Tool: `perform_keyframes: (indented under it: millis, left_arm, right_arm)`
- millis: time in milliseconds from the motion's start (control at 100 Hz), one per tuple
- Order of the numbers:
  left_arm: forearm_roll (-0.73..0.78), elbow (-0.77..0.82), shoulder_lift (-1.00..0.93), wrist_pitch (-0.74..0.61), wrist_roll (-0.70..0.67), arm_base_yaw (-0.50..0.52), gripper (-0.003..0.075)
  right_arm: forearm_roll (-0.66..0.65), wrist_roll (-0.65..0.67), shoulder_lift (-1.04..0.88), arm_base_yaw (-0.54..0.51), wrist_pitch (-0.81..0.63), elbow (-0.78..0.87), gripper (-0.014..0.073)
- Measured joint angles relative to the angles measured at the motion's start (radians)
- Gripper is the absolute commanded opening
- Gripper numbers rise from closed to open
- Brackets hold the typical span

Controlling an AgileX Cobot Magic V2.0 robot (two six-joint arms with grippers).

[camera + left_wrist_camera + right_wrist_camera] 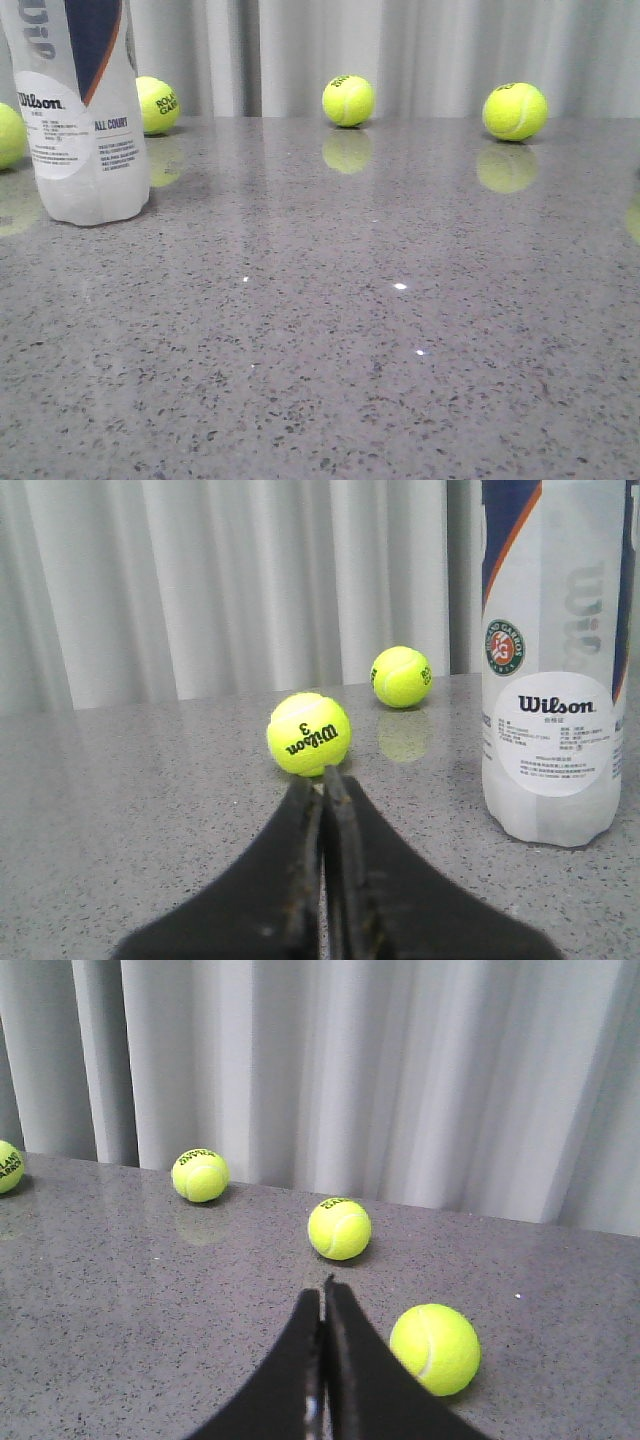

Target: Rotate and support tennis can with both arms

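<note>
1. On far-left of desk (400,330) in front view: tennis can (80,110) standing upright, base on desk, top cut off by frame, so lid end not visible. Wilson label facing fwd toward camera.
2. In left wrist view: can (555,660) sitting off to one side of left gripper (323,780) and a bit beyond it, not in line w/ fingertips. Apart, not touching.
3. Left gripper: fingers pressed together, holding nothing. Pointing instead at a Wilson 3 ball (309,734) just beyond tips; second ball (401,676) further back near curtain (200,580).
4. In right wrist view: no can showing at all, only balls, nearest ball (434,1348) just beside right gripper (322,1290). Right gripper fingers also together, empty.
5. Judging from this: left arm clearly nearer to can; right arm well apart, needing a long cross-desk reach toward robot's left.
6. Long axis of can: vertical, perpendicular to desk. Grippers pointing roughly level along desk, so crossing that axis.
7. Next move likely calling for: opening left gripper, swinging sideways toward can body.
8. Risk: tall, narrow can tipping if nudged high up before both sides supported.
</note>
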Motion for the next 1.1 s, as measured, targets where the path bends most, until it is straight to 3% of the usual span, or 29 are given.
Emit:
perform_keyframes:
  millis: [1100]
  left_arm:
    - [-0.002,0.0,0.0,0.0,-0.003,0.0,-0.0021]
  right_arm:
    - [0.0,0.011,-0.005,0.0,-0.005,0.009,-0.007]
